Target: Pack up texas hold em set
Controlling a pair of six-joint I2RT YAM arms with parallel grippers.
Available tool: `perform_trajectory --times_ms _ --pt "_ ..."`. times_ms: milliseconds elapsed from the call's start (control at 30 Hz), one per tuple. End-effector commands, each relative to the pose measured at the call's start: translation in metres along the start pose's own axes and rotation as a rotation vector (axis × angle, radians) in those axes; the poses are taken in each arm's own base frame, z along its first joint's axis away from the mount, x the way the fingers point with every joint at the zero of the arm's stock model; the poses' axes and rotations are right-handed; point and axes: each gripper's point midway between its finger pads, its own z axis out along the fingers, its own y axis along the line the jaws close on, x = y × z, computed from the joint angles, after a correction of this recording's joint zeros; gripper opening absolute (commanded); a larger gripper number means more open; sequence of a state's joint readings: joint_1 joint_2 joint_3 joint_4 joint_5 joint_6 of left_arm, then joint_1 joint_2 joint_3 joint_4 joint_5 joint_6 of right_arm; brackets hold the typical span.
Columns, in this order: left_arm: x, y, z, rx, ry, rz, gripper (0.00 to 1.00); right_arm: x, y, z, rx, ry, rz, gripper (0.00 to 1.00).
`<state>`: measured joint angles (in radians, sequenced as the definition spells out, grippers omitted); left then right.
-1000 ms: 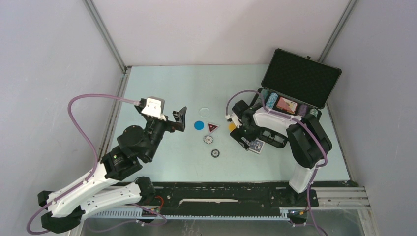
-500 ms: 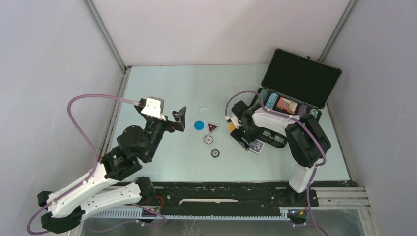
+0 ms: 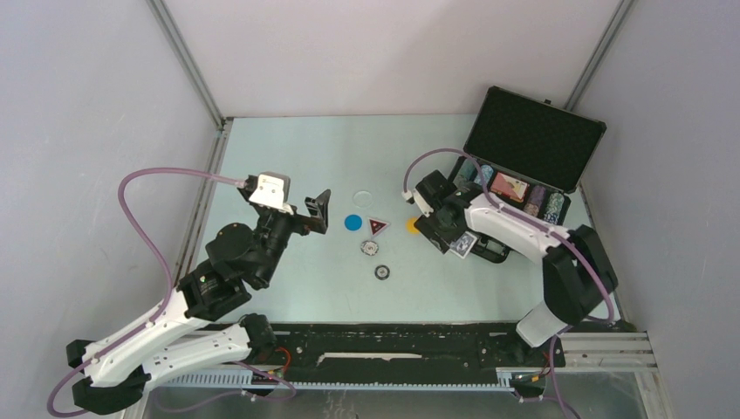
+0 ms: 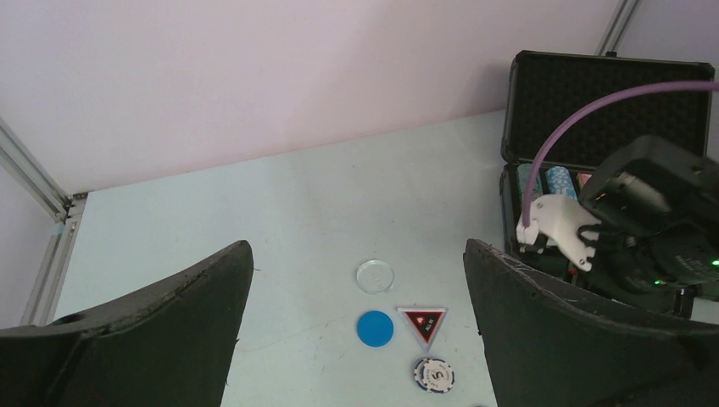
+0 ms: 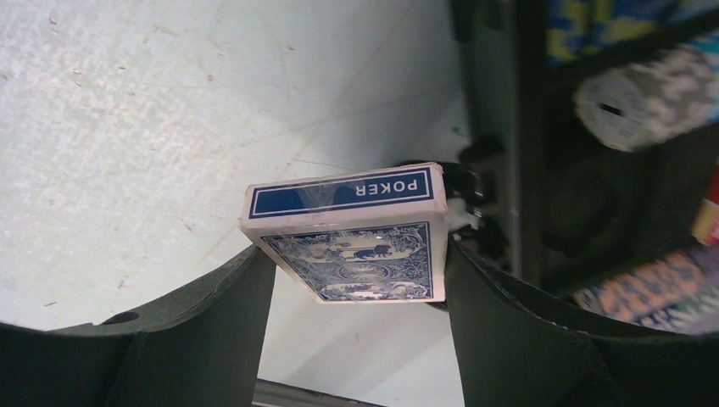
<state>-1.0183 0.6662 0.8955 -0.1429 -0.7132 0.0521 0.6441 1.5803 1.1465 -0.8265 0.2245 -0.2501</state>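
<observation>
One-handed: clamping the blue card deck [image 5: 348, 193] in the right tool [image 5: 352, 280], just beside the front wall of the open briefcase [image 3: 534, 140]; likely best keeping it level, clearing that wall, lowering into a free slot; idling the left tool [image 4: 356, 254] spread wide, empty.

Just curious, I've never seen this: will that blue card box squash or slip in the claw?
Probably stiff: the blue card box shows crisp, square edges in the right claw. Its shiny wrap looks slippery, so it might slide.

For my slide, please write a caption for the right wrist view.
Right gripper holds the blue card deck between its fingers, beside the open briefcase.
</observation>
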Motion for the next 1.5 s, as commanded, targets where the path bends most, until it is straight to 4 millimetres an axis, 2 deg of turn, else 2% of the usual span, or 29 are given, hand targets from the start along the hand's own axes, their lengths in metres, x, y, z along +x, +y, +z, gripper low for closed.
perform_trajectory --times_ms 0,33,133,233,367,500,667,767,967,1167,1467 --pt "0.001 0.000 0.000 0.004 -0.012 -0.025 1.00 -0.004 -0.034 -0.031 0.163 -0.057 -0.021 0.53" --pt "0.001 0.000 0.000 0.005 -0.012 -0.027 1.00 -0.003 -0.040 -0.037 0.182 -0.063 -0.037 0.48" --pt "0.000 -0.001 -0.002 0.012 -0.016 -0.034 1.00 -0.001 -0.052 -0.047 0.218 -0.074 -0.071 0.48" --pt "-0.001 -0.002 -0.002 0.018 -0.018 -0.038 1.00 0.002 -0.080 -0.053 0.319 -0.062 -0.060 0.48" --pt "-0.002 -0.001 -0.003 0.018 -0.021 -0.044 1.00 0.020 -0.118 -0.049 0.362 -0.007 -0.011 0.49" --pt "-0.002 -0.003 -0.003 0.025 -0.021 -0.049 1.00 0.030 -0.140 -0.041 0.300 -0.011 -0.018 0.51" --pt "0.000 -0.004 -0.002 0.029 -0.014 -0.046 1.00 0.012 -0.143 -0.036 0.230 -0.099 -0.151 0.53" --pt "0.000 -0.004 -0.001 0.025 -0.012 -0.042 1.00 0.009 -0.144 -0.027 0.179 -0.069 -0.165 0.54" --pt "0.002 -0.003 0.000 0.014 -0.008 -0.035 1.00 0.012 -0.151 -0.006 0.132 -0.005 -0.116 0.55" --pt "0.002 -0.002 0.000 0.010 -0.008 -0.031 1.00 0.016 -0.146 0.010 0.054 0.021 -0.093 0.58" --pt "0.002 0.000 -0.001 0.007 -0.009 -0.029 1.00 0.036 -0.144 0.032 0.019 0.147 -0.083 0.57"
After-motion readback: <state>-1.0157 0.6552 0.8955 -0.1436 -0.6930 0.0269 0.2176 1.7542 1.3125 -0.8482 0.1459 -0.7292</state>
